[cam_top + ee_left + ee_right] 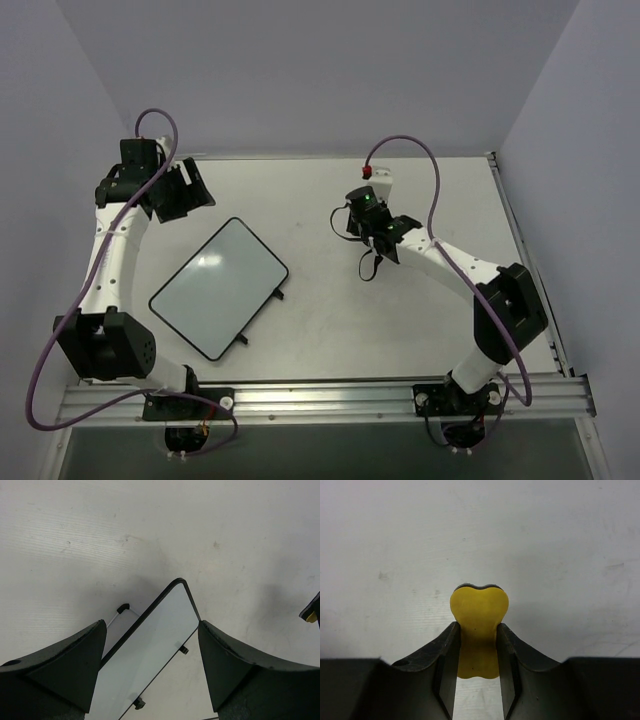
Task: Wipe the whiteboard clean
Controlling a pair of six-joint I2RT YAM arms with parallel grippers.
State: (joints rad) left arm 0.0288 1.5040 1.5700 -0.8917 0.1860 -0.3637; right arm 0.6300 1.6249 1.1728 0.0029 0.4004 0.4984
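Two grippers, two roles: my right gripper [477,630] clamps the yellow block [479,602], presumably for wiping; my left gripper [150,642], jaws apart, hangs over the whiteboard [220,288] near the table's [340,330] left edge, probably to steady it.

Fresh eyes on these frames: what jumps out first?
The right gripper, right of centre, is shut on a yellow block, squeezed into a waist. The whiteboard stands tilted and askew left of centre, glossy, no writing that I can make out. The left gripper stands open near its far corner.
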